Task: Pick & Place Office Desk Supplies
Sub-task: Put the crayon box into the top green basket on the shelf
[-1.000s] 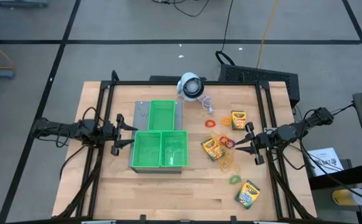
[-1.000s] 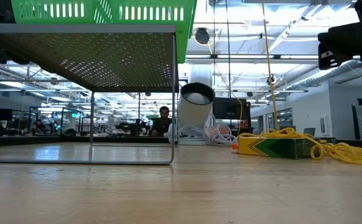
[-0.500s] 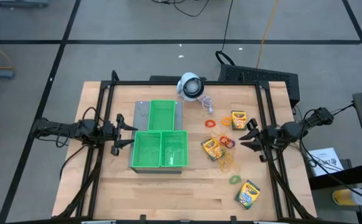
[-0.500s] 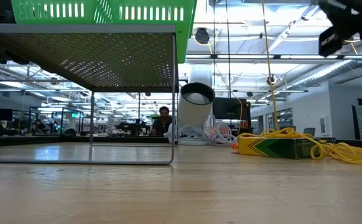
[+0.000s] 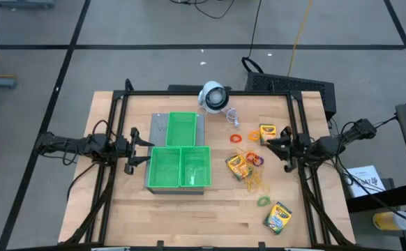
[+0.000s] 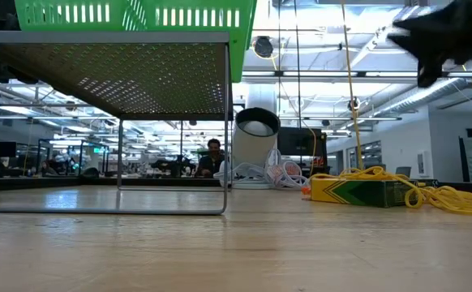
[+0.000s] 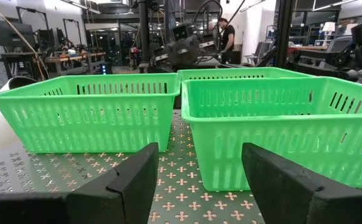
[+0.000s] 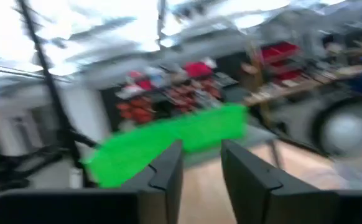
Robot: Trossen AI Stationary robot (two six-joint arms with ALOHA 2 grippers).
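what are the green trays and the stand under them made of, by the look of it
Green trays: likely moulded plastic, slightly glossy, with slotted walls and rounded rims. The stand beneath: apparently perforated sheet metal, dull grey, punched with small cross-shaped holes; the low view shows thin straight legs, probably metal too.

The high camera looked straight down on the whole table (image 5: 189,209) from well above. The low camera sat at table-top level, facing across the wood toward the room, close under the green trays (image 6: 135,16). The left wrist camera faced those trays (image 7: 243,118) from close by, and the right wrist camera caught them farther off (image 8: 168,146); all four views shared them.
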